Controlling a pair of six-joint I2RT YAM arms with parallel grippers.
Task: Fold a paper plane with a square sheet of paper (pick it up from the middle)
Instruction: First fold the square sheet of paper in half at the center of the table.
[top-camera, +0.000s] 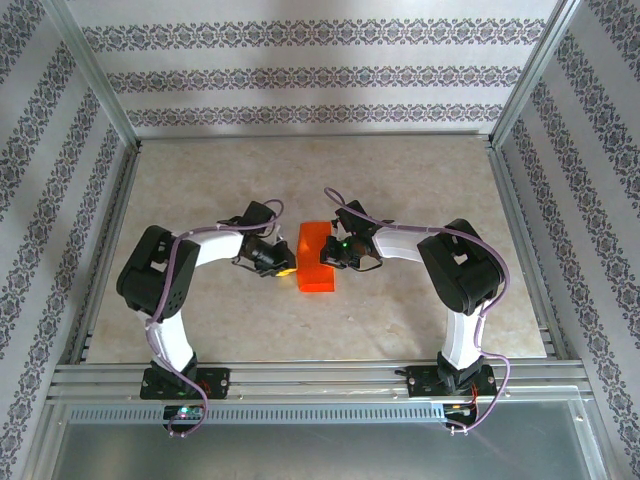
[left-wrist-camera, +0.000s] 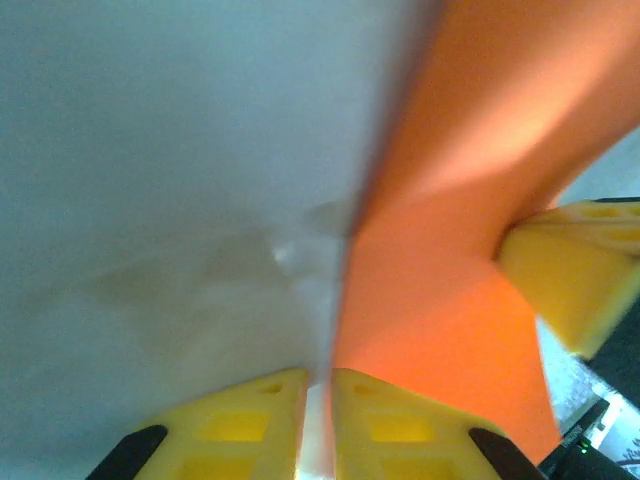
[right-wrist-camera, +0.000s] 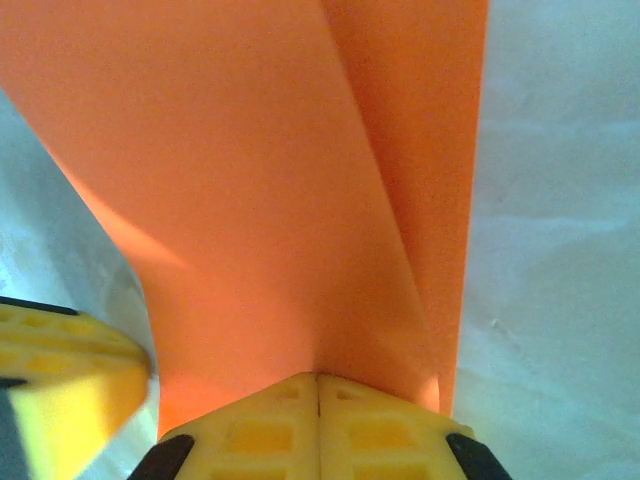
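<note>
Centrally, one square sheet of paper (top-camera: 312, 270), two inward-bent arms: right gripper (right-wrist-camera: 318, 385) pinches it, left gripper (left-wrist-camera: 318, 382) nearly closed.

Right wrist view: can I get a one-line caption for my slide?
Right hand pinched shut on the folded orange paper, two layers spreading away from the fingertips against the pale table.

The table (top-camera: 420, 180) is a pale beige, faintly marbled slab, bounded by metal rails (top-camera: 320, 375) along its sides and near edge. Close to its middle rests the square sheet of paper (top-camera: 316, 268), bright orange-red, doubled over into a narrow strip running front to back, with its layers bowing up off the tabletop
</note>
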